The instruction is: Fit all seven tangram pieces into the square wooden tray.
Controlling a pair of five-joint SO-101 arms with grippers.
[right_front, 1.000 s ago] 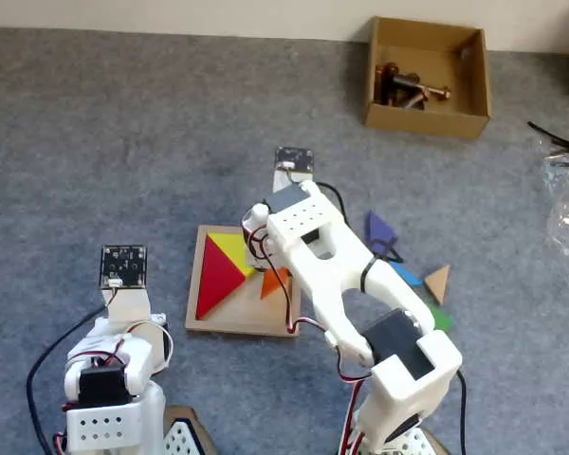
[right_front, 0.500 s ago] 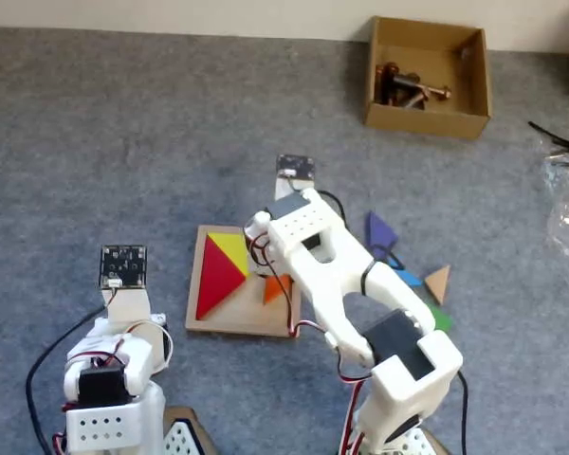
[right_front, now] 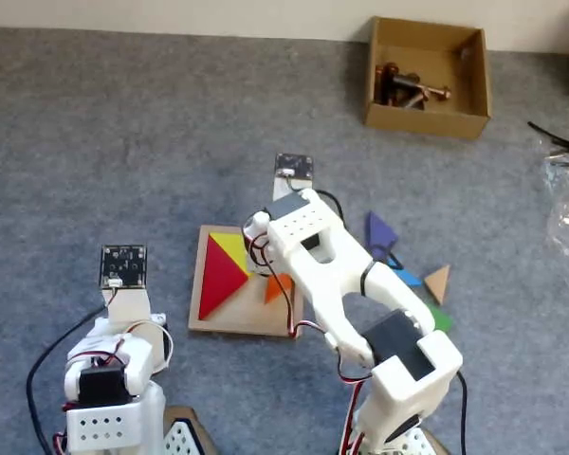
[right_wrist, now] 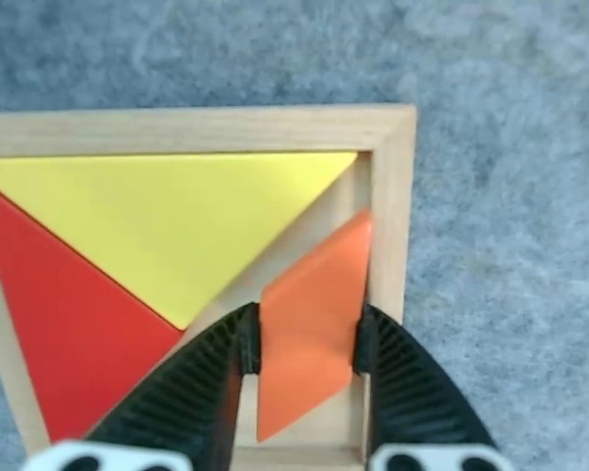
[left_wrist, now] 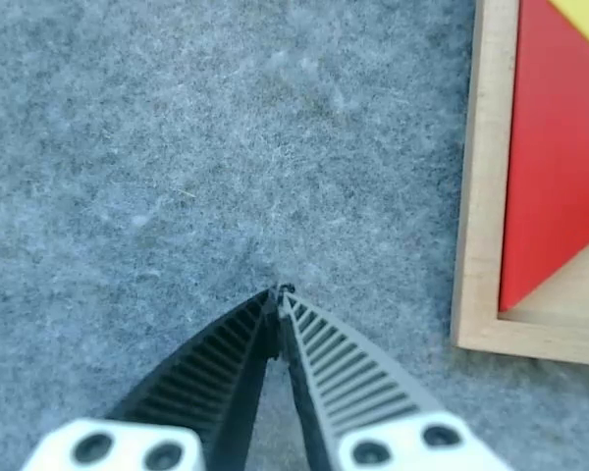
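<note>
Right gripper [right_wrist: 304, 343]: clamped across the orange piece [right_wrist: 319, 285], one finger on each long edge.
Orange piece location: inside the square wooden tray [right_wrist: 393, 196], along one inner wall, beside the yellow triangle [right_wrist: 177, 211]. Whether it lies flat on the tray floor cannot be told.
Left gripper [left_wrist: 278, 299]: jaws pressed together, empty, over the grey carpet [left_wrist: 177, 147] beside the tray rim.
Risk 1: the finger on the wall side has almost no gap to the rim. Opening there may shove the tray or trap the finger.
Risk 2: the orange tip sits near the yellow corner. A slight skew may lift it onto that piece.
Risk 3: the tray rests loose on the carpet, so any side push may slide it.
Already seated: yellow triangle and red triangle [right_wrist: 69, 324].
Loose pieces: purple [right_front: 379, 230], blue [right_front: 406, 277], tan [right_front: 438, 282] and green [right_front: 440, 319], on the carpet well apart from the tray.
Obstruction: the right arm [right_front: 341, 275] lies between the tray and these pieces.
Also nearby: cardboard box [right_front: 427, 76], far off.
</note>
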